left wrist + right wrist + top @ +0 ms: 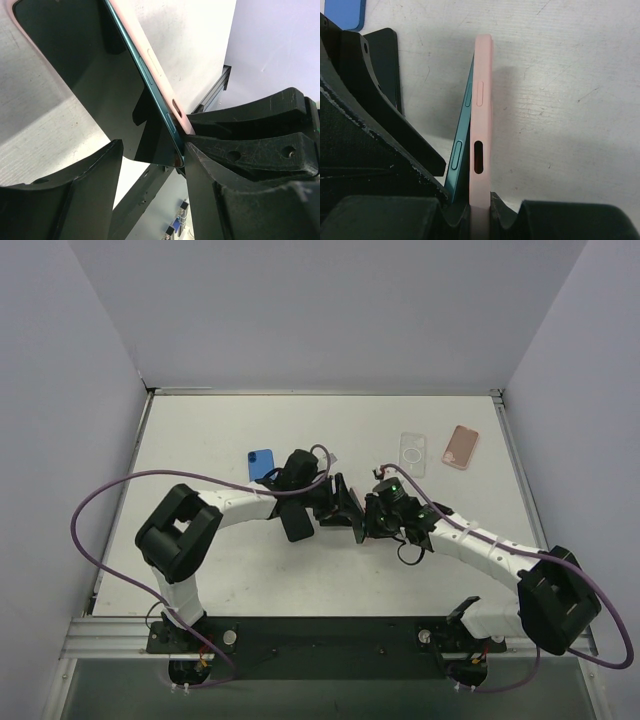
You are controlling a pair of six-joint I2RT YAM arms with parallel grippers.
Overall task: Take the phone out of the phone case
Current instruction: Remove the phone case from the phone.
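Observation:
A phone with a teal frame [461, 135] and dark screen [95, 75] sits in a pink case [481, 120], held on edge above the table's middle [345, 505]. My right gripper [480, 202] is shut on the case's lower end. The phone's long edge stands peeled away from the case on the left, widest at the bottom. My left gripper [155, 150] is open. The phone's lower corner lies between its fingers, against the right finger [210, 180]. In the top view, the left gripper [335, 502] and right gripper [368, 514] meet at the phone.
A blue case [260, 464] lies behind the left gripper. A black flat item [296, 520] lies under the left wrist. A clear case [413, 454] and a second pink case [460, 447] lie at the back right. Walls enclose the table.

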